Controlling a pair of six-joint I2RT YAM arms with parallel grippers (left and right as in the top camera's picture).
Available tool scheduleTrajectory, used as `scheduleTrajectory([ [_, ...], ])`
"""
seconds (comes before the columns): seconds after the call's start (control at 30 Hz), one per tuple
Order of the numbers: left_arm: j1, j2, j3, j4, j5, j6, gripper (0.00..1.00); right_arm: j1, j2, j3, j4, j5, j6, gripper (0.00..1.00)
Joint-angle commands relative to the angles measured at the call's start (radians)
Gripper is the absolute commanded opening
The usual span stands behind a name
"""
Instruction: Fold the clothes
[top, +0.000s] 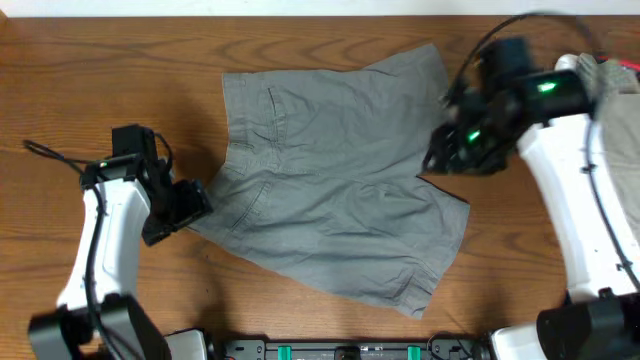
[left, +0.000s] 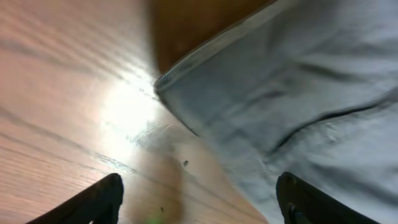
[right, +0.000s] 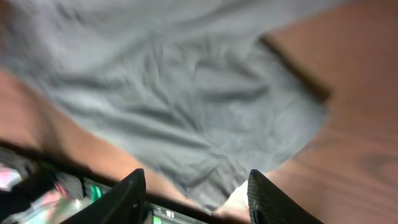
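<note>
Since the shorts look like thin woven cotton, they should handle light and limp. They have no stiffness to keep a fold by itself, and they will likely drape and drag if lifted by one point. They lie spread flat in the middle of the table, waistband to the left and legs to the right, with one leg reaching toward the near edge.

The best holds, I judge, are the firmer parts: the doubled waistband corners at the left and the stitched hem corners at the right, where the layers are thick enough to pinch together. The cloth is grey-olive, matte and finely creased, with raised seams by the pockets. The table is smooth wood-grain with a glare spot.

The left tool sits at the near-left waistband corner, jaws wide apart with nothing between them. The right tool hovers over the right edge, at the notch between the legs — also open and empty.
</note>
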Motion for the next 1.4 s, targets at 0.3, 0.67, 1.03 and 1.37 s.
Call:
scheduleTrajectory([
  [0.3,0.023,0.229,-0.014,0.114,-0.012,-0.060,0.37,0.204,0.000,-0.432,0.202,0.005,0.018,0.51],
  [0.67,0.023,0.268,-0.014,0.110,-0.013,-0.053,0.09,0.453,-0.001,-0.560,0.216,-0.029,-0.055,0.55],
  [1.03,0.023,0.268,-0.014,0.122,-0.012,-0.053,0.08,0.533,-0.001,-0.722,0.291,0.071,0.198,0.56],
  [1.37,0.023,0.268,-0.014,0.122,-0.012,-0.053,0.08,0.543,-0.001,-0.856,0.365,0.142,0.275,0.62],
])
